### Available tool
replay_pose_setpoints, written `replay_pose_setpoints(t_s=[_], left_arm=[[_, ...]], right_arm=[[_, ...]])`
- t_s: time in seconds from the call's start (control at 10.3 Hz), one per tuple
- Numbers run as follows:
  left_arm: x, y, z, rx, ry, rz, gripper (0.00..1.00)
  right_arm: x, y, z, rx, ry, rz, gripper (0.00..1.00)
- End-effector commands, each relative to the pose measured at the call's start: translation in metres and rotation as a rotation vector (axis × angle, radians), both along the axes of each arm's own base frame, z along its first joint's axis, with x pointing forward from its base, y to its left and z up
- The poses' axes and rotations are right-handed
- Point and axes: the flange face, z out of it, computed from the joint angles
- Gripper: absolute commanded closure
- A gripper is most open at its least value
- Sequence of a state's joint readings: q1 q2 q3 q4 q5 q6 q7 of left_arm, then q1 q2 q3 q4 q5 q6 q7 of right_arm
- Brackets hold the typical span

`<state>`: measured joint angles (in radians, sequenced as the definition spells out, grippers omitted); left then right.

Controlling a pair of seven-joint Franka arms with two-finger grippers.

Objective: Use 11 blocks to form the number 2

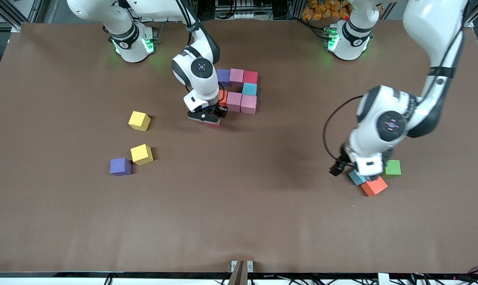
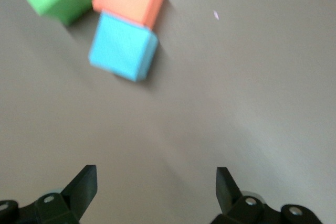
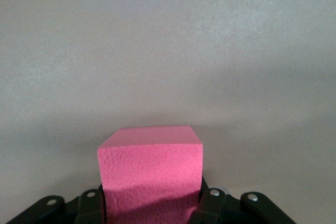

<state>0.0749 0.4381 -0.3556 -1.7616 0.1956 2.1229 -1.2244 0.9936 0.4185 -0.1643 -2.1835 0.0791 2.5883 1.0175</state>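
The right claw (image 3: 152, 211), upper centre of the front view, grips a pink block (image 3: 150, 174) beside the partial number 2 (image 1: 239, 92). The left claw (image 2: 156, 184) hangs open, lower right, near the blue block (image 2: 123, 46).

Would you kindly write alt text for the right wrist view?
The right gripper is shut on a pink cube, its jaws clamped on two opposite sides. The cube's textured foam face fills the lower middle, against the plain brown table.
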Motion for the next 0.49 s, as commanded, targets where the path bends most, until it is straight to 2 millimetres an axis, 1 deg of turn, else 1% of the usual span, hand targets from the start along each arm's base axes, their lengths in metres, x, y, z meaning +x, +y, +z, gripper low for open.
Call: replay_pose_setpoints(t_s=[0.0,0.1,0.19,0.29,0.39], left_arm=[[0.01,0.051,0.002,0.042,-0.009,-0.116,0.0],[0.019,0.071,-0.005,0.038,-0.027,-0.145,0.0],[0.024,0.085,-0.014,0.04,-0.032,-0.165,0.0],[0.027,0.093,-0.029,0.038,-0.037,-0.181,0.0],[0.026,0.093,-0.04,0.033,-0.04,-0.222,0.0]], right_arm=[[-0.012,0.011,0.001,-0.008,-0.006,-0.028,0.81],[-0.012,0.011,0.001,-0.007,-0.007,-0.031,0.81],[-0.014,0.012,0.0,-0.009,-0.005,-0.031,0.81],[-0.02,0.017,-0.001,-0.011,-0.005,-0.017,0.82],[-0.021,0.018,-0.002,-0.011,-0.005,-0.014,0.82]])
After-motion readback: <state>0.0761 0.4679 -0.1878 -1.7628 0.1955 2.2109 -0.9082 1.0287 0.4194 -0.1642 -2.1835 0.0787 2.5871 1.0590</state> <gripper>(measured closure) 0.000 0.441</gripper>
